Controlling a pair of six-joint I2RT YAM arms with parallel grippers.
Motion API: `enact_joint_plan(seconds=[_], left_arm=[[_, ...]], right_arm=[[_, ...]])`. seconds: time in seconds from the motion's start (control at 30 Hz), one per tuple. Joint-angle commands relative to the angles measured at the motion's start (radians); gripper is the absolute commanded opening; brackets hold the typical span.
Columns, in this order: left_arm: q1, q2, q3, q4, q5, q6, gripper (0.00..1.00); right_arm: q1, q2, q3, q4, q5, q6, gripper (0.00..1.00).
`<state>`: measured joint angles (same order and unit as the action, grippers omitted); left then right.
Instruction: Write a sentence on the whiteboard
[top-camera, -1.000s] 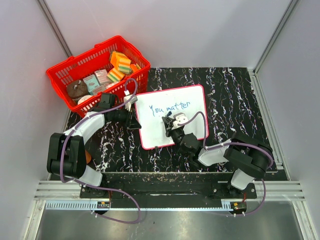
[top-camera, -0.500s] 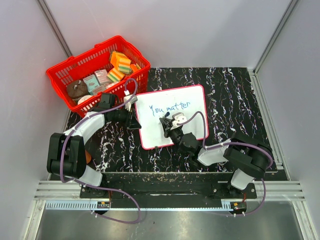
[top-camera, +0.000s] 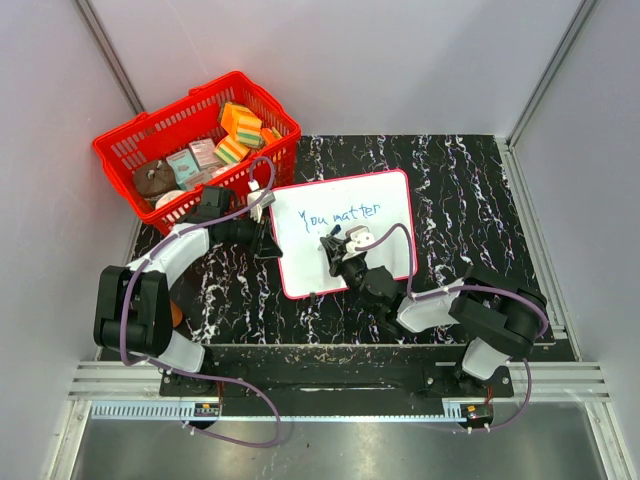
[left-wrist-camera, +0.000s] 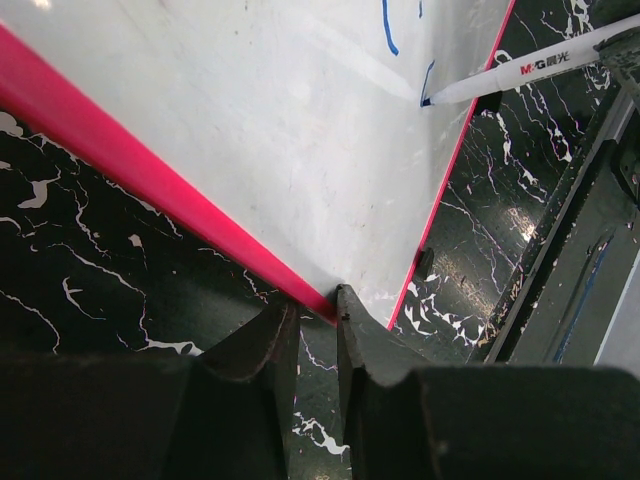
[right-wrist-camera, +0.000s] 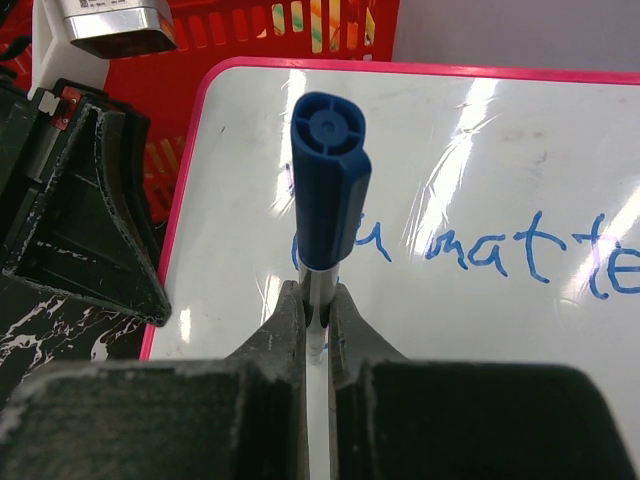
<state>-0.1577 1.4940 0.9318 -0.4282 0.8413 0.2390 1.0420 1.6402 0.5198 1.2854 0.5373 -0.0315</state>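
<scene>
Large white whiteboard with thin red frame (top-camera: 392, 196) lay flat on black marbled table (top-camera: 470, 190). Left gripper (left-wrist-camera: 315, 312) pinched its frame edge. Right gripper (right-wrist-camera: 318, 300) was clamped on blue-capped white marker (right-wrist-camera: 330, 170). Blue handwritten sentence (top-camera: 340, 214) read "You matter". Second line barely begun, by my judgement. Next move calls for steady tip contact and small strokes rightward.

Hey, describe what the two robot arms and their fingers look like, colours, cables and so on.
The left arm and right arm each combine bulky black joint housings with smooth white link covers. A thin purple cable loops loosely along each arm. The fingers are matte black, wedge-shaped and tapering, with pale scuffing along their edges.
</scene>
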Motion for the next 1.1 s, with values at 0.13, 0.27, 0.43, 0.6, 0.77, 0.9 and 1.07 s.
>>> enact_joint_plan(seconds=[0.13,0.27,0.43,0.6,0.77,0.9,1.07], left_arm=[[-0.005,-0.040,0.009,0.045,-0.002,0.051,0.00],[-0.005,-0.040,0.010,0.046,-0.002,0.051,0.00],[-0.005,-0.040,0.007,0.045,-0.002,0.049,0.00],[-0.005,-0.037,0.007,0.046,-0.001,0.051,0.00],[-0.005,-0.035,0.007,0.046,0.001,0.052,0.00],[-0.005,-0.035,0.009,0.046,0.002,0.052,0.00],[-0.005,-0.038,0.007,0.046,0.001,0.056,0.00]], right_arm=[[0.004,-0.025,-0.010,-0.037,0.085,-0.022,0.00],[0.004,-0.029,-0.012,-0.023,0.102,-0.033,0.00],[0.004,-0.045,-0.006,0.014,0.096,-0.065,0.00],[0.004,-0.088,-0.020,0.074,0.073,-0.100,0.00],[0.003,-0.072,0.023,0.083,0.102,-0.156,0.00],[-0.007,-0.040,0.063,0.068,0.104,-0.162,0.00],[-0.022,-0.020,0.077,0.066,0.087,-0.165,0.00]])
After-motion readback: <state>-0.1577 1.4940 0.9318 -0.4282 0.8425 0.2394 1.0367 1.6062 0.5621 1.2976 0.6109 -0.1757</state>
